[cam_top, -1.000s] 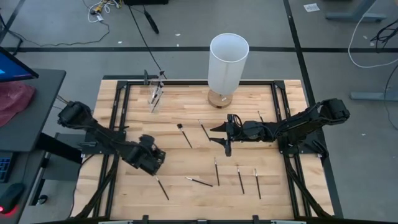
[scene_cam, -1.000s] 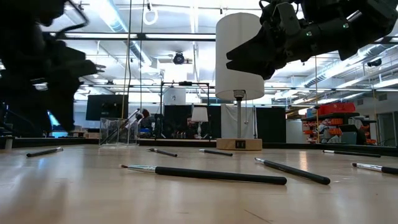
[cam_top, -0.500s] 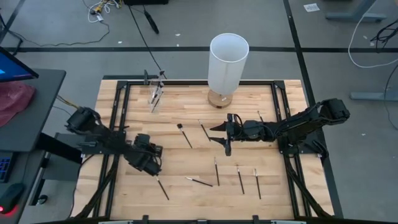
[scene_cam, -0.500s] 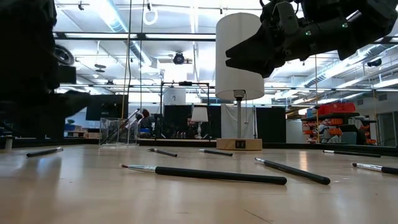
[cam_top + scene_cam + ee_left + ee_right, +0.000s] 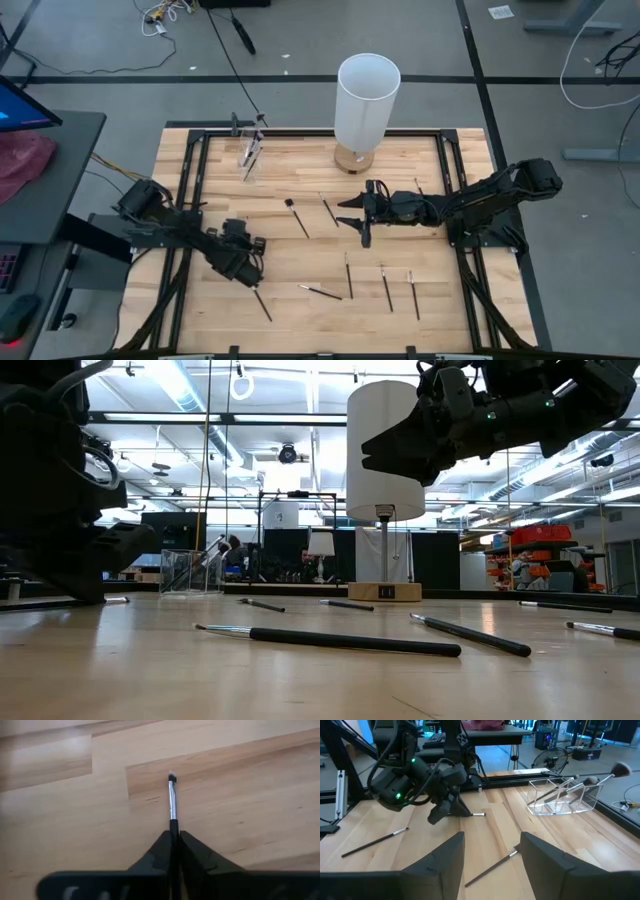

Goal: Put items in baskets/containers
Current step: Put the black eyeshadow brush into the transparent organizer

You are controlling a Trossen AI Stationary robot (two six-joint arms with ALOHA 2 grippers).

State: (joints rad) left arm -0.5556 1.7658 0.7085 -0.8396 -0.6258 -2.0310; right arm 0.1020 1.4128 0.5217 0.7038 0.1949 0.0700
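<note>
My left gripper [image 5: 250,280] is down at the table's middle left, shut on a thin dark brush [image 5: 263,305]. The brush's silver ferrule and pale tip [image 5: 171,785] stick out past the fingertips. Several more brushes lie loose on the wood, such as one [image 5: 320,292] near the front. The clear container [image 5: 248,157] stands at the far left with brushes leaning inside it [image 5: 562,795]. My right gripper [image 5: 354,223] hangs open above the table's middle right, its fingers [image 5: 447,855] holding nothing. My left gripper pinches the brush's black handle [image 5: 173,825] between its two fingers, just behind the silver ferrule. The fingers come from above on a slant, and the brush runs lengthwise through the gap between them. The brush lies flat on the table, its ferrule end [image 5: 115,599] at table level.
A white lamp [image 5: 366,100] on a wooden base stands at the far middle. Loose brushes lie around the centre [image 5: 297,217], [image 5: 348,275] and toward the right [image 5: 413,295]. Black frame rails [image 5: 190,200] run along the table's sides.
My left gripper has come down to the table top over a brush at the middle left. It has shut on the brush. The brush has shifted a little to the right. My right gripper has kept still.
</note>
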